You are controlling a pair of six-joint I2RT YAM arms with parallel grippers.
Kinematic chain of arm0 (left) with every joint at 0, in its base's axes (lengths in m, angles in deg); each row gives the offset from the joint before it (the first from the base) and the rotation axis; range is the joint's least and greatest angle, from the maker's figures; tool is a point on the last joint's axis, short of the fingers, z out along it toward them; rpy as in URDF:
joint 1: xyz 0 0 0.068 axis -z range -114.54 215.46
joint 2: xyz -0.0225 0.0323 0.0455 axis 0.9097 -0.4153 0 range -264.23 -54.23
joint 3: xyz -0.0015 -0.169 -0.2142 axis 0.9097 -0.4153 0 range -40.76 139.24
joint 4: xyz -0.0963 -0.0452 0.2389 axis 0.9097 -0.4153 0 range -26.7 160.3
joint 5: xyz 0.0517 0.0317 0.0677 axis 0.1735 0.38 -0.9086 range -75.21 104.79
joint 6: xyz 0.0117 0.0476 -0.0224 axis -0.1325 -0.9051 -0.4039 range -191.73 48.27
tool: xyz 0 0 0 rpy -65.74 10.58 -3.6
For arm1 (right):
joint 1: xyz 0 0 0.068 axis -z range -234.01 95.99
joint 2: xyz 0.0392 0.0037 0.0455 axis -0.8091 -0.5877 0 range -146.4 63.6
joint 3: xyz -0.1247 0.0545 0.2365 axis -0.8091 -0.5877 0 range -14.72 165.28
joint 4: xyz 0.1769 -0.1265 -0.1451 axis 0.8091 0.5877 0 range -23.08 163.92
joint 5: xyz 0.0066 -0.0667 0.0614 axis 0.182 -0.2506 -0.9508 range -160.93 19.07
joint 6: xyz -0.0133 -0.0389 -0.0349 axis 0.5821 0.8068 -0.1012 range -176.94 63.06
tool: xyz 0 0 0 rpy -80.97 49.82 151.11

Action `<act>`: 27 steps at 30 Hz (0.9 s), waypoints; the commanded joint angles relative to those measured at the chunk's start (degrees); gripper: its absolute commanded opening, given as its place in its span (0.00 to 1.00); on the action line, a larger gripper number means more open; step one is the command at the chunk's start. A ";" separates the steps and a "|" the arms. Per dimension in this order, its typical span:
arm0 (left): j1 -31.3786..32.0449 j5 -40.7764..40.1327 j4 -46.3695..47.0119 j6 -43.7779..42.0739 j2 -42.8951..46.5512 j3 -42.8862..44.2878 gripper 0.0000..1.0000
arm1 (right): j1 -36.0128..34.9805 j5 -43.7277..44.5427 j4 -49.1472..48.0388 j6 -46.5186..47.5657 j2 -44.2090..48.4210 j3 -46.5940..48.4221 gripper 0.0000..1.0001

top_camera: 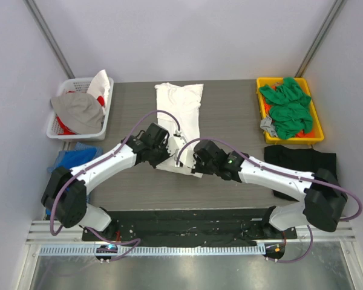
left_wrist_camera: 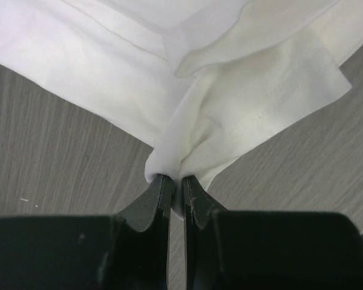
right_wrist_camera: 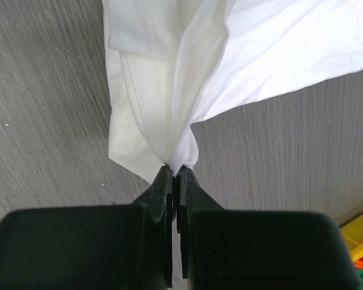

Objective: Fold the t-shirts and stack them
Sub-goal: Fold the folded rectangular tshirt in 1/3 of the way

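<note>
A white t-shirt [top_camera: 180,112] lies lengthwise in the middle of the table, folded into a narrow strip. My left gripper [top_camera: 161,155] is shut on its near left corner [left_wrist_camera: 172,163]. My right gripper [top_camera: 190,164] is shut on its near right corner [right_wrist_camera: 181,151]. Both hold the near hem just above the table. A black t-shirt [top_camera: 302,163] lies flat at the right. Bright green t-shirts [top_camera: 287,109] are heaped in the yellow tray [top_camera: 318,124].
A white basket [top_camera: 55,125] at the back left holds grey, white and red cloth. Blue cloth [top_camera: 72,158] lies beside the left arm. The table's grey surface [top_camera: 230,115] lies bare between the white shirt and the yellow tray.
</note>
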 commanded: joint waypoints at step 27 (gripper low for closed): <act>-12.31 1.38 5.61 -4.47 -18.64 18.88 0.00 | 11.29 -2.01 -5.34 10.96 -22.41 23.77 0.01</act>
